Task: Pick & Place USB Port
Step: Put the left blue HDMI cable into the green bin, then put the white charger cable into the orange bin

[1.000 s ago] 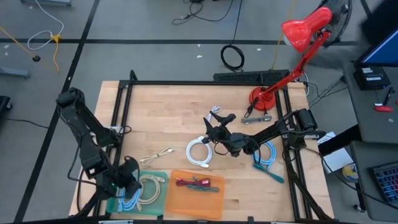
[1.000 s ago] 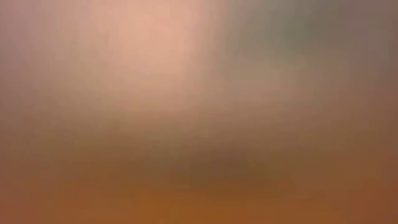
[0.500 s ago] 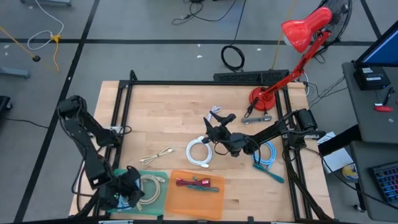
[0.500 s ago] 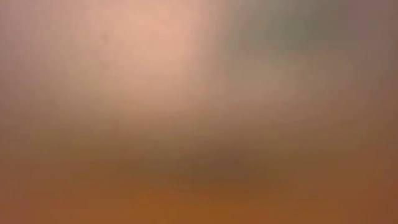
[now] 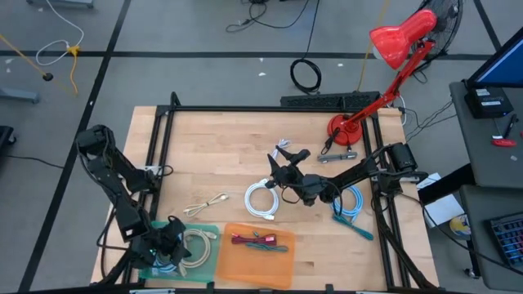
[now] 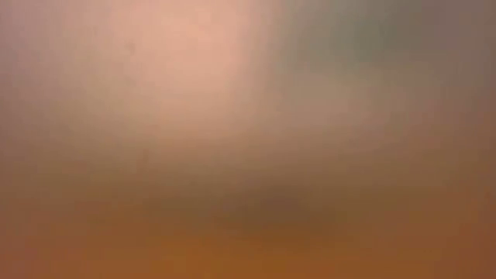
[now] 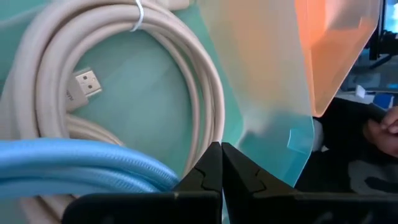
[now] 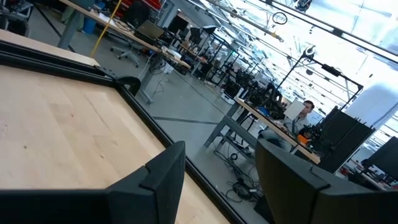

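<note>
At the worktop's (image 5: 229,147) near-left corner, the left hand (image 5: 167,245) sits over the teal tray (image 5: 208,233), fingers pressed together on nothing, just beside a beige coiled cable (image 7: 112,99) and a blue cable (image 7: 74,165). Next comes the orange tray (image 5: 282,261) holding a red cable (image 5: 257,239). A white USB cable (image 5: 261,200) lies mid-worktop. The right hand (image 5: 278,163) hovers above it, fingers partly open, empty. Farther right lies another blue coil (image 5: 353,204).
</note>
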Motion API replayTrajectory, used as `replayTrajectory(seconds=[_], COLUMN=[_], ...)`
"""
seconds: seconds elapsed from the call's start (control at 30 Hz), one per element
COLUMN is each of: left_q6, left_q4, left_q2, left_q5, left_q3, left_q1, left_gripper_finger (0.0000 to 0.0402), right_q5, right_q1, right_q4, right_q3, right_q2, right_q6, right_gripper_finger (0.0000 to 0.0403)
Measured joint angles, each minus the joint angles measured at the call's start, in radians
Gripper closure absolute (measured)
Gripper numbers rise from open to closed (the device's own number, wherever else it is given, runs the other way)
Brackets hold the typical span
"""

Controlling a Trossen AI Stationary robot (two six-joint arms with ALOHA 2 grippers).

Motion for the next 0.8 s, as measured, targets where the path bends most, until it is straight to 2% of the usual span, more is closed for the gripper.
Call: replayTrajectory(seconds=[0.27, 0.53, 0.67, 0.8], left_q6=[0.037, 0.041, 0.111, 0.253], left_q4=[-0.037, -0.317, -0.433, -0.520], left_q2=[-0.022, -0.063, -0.095, -0.138], left_q5=[0.003, 0.012, -0.078, -0.198], left_q3=[0.021, 0.149, 0.219, 0.262], left_q1=[0.000, -0.001, 0.004, 0.042], left_gripper_finger=[0.0401, 0.0401, 0.0401, 0.0399], right_q5=[0.000, 0.000, 0.000, 0.001], right_q1=[0.000, 0.000, 0.000, 0.000], right_q4=[0.000, 0.000, 0.000, 0.000], right_q3=[0.000, 0.000, 0.000, 0.000], right_q2=[0.000, 0.000, 0.000, 0.000], right_q6=[0.000, 0.003, 0.003, 0.005], right_gripper_finger=[0.0216, 0.0216, 0.0216, 0.0216])
